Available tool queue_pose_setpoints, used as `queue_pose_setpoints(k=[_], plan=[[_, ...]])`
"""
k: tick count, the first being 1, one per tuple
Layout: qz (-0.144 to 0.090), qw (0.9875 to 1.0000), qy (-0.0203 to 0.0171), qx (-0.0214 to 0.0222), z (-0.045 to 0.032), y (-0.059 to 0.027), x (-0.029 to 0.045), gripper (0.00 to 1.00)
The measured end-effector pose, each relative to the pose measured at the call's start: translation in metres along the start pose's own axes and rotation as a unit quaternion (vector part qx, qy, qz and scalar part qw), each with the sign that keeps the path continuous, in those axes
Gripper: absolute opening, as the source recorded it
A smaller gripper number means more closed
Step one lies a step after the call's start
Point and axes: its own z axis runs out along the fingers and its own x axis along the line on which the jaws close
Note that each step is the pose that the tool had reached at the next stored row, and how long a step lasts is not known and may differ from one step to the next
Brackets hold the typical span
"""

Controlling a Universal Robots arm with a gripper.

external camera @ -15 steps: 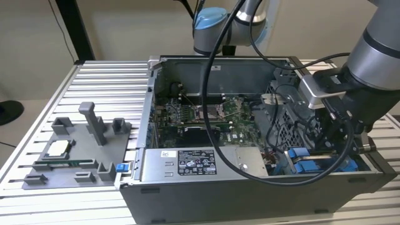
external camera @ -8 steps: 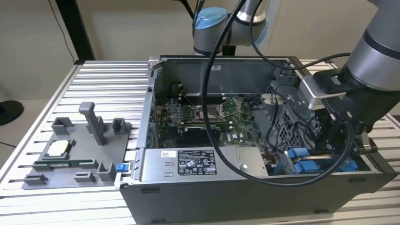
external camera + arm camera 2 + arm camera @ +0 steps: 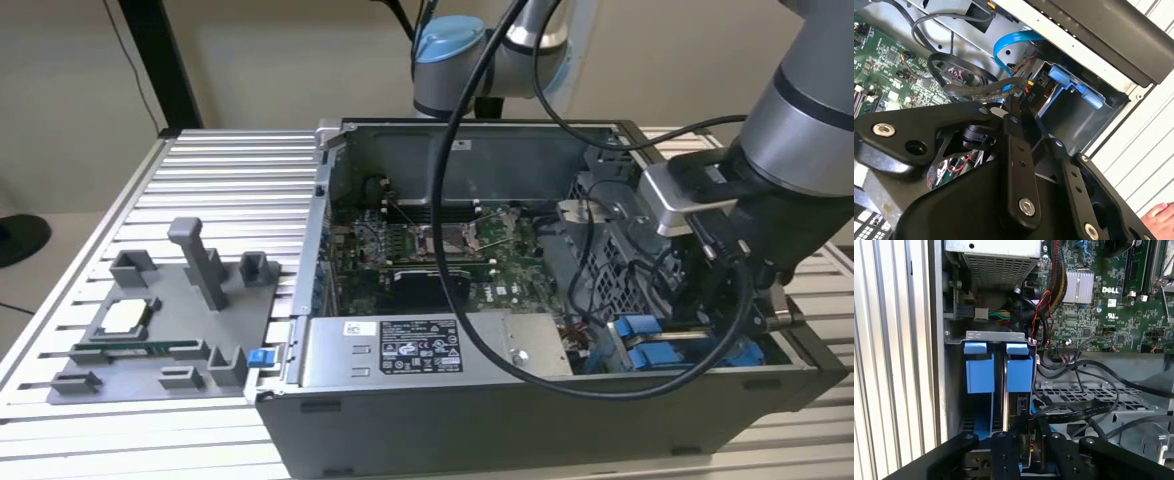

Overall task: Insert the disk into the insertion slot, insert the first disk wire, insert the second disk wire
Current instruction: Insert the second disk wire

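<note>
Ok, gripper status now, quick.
Gripper: down in the computer case at the blue-railed insertion slot, fingers close together around a black wire; a firm grip cannot be told.

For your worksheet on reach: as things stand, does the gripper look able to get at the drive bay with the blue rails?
Probably yes. The gripper is inside the open case, right at the drive bay. Black cables cross beside it, not across the bay's mouth, so the way looks free.
</note>
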Motion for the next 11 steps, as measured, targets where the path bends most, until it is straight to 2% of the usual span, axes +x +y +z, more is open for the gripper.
queue_pose_setpoints(k=[1, 8, 11], plan=[[0.0, 1.0, 0.0002, 0.0, 0.0003, 0.0, 0.0001, 1.0], [0.0, 1.0, 0.0004, -0.0001, 0.0001, 0.0001, 0.0001, 1.0], [0.001, 1.0, 0.0004, -0.0044, -0.0042, -0.0005, -0.0004, 1.0]])
